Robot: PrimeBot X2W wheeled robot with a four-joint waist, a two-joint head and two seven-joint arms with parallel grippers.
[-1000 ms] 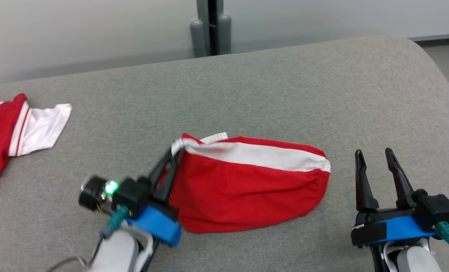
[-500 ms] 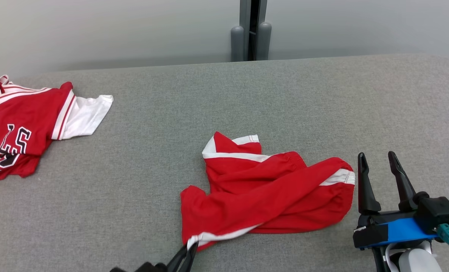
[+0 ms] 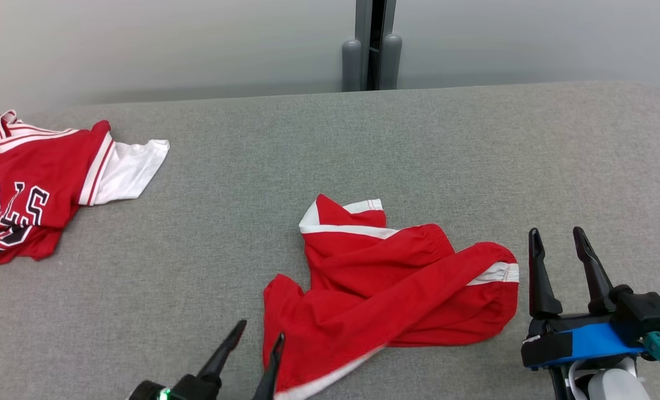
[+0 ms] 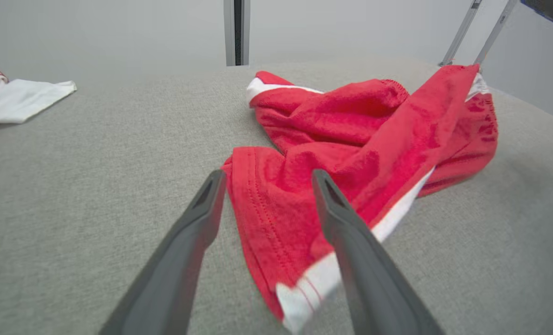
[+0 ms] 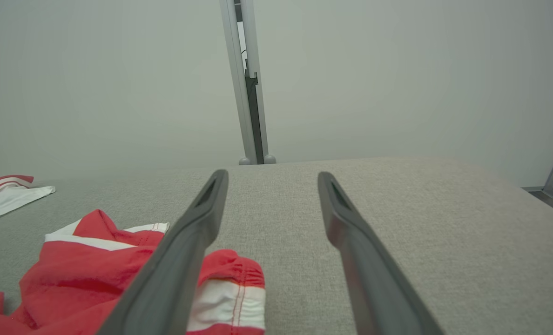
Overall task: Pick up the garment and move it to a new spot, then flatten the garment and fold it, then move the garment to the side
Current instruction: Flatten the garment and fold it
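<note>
Shorts (image 3: 396, 278) are down on the table (image 3: 330, 144), near-centre, between the two arms, and they're crumpled: one leg is twisted over the other and a flap is folded up at the back. We read the move to a new spot as done and flattening as the step in hand; no fold is started. Left gripper (image 3: 261, 329) is open and holds nothing. In the left wrist view its fingers straddle the near-left white-trimmed corner (image 4: 304, 291), one finger over bare table, the other over the cloth, nothing pinched. Right gripper (image 3: 555, 231) is also open and empty, parked just beside the right end of the shorts, not touching as far as we can tell. For the next move we'd want a pinch on that near-left corner and a second one on the right end, then pull apart and lay flat so the twist comes out. Each pinch should take a single layer. Catching both layers would likely drag the bunch along instead of spreading it. There are no containers in this scene. The table is the only thing bearing anything: the shorts, plus a red-and-white jersey (image 3: 30, 183) at far left, well apart and best left alone.
</note>
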